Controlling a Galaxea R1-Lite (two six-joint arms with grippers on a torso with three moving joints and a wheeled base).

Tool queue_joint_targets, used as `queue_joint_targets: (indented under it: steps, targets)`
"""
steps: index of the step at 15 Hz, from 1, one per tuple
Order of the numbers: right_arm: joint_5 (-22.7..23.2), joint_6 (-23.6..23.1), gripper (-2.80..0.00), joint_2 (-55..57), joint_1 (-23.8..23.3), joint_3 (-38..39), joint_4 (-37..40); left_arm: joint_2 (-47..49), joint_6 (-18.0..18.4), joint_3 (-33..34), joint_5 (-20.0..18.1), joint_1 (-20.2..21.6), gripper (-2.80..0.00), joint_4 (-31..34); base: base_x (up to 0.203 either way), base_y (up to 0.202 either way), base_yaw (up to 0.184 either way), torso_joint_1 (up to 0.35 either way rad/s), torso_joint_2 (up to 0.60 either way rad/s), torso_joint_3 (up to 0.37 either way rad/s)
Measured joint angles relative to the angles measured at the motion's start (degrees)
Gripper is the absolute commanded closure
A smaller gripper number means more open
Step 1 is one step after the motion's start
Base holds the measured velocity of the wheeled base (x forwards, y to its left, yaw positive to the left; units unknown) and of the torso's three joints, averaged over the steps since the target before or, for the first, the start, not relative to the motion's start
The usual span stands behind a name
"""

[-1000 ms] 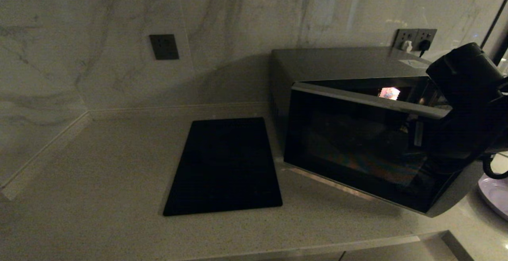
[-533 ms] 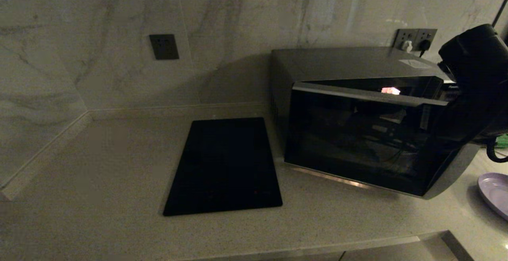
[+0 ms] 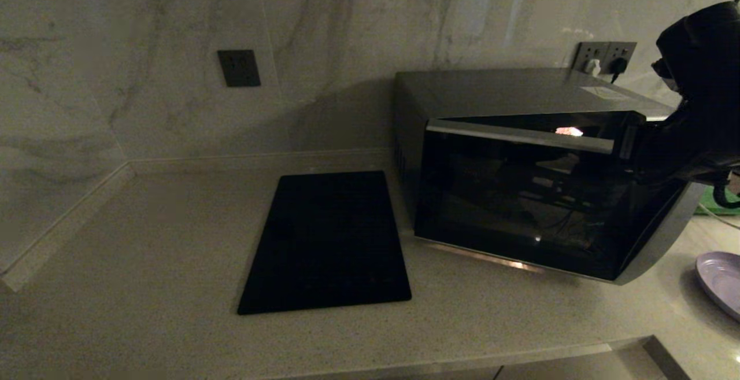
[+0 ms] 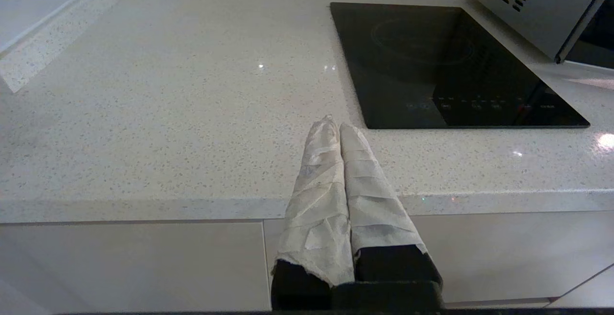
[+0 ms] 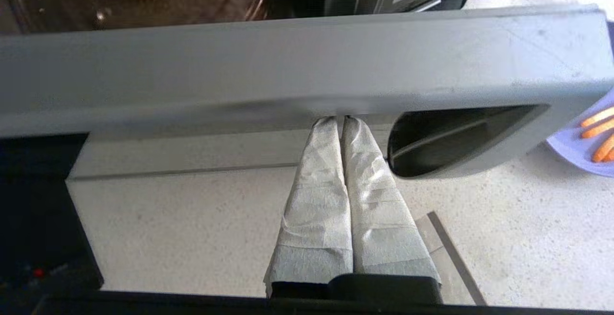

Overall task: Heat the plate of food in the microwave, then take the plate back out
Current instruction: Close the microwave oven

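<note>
right tool (image 5: 341, 121) clenched empty, tips against the microwave (image 3: 509, 99) door's edge. left tool (image 4: 336, 125) clenched, parked off the counter (image 4: 168, 104). plate of food (image 5: 587, 147) on counter beside microwave: probably stiff, slick, breakable; best pinched at rim, level.

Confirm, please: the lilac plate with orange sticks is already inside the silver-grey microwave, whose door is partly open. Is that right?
Not quite. The round lilac plate with orange sticks lies on the pale speckled counter beside the silver-grey microwave, as the right wrist view shows. The door is partly open.
</note>
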Motion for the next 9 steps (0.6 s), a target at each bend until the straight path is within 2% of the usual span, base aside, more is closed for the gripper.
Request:
queue_joint_targets:
  steps: [6, 9]
  targets:
    - [3.2, 0.0, 0.00, 3.8, -2.8, -4.1, -0.5, 0.0, 0.0, 0.0, 0.0, 0.0, 0.00, 0.0, 0.000, 0.000, 0.000, 0.000, 0.00, 0.000]
    - [3.8, -0.3, 0.00, 5.7, -4.7, -4.8, -4.0, 0.0, 0.0, 0.0, 0.0, 0.0, 0.00, 0.0, 0.000, 0.000, 0.000, 0.000, 0.00, 0.000]
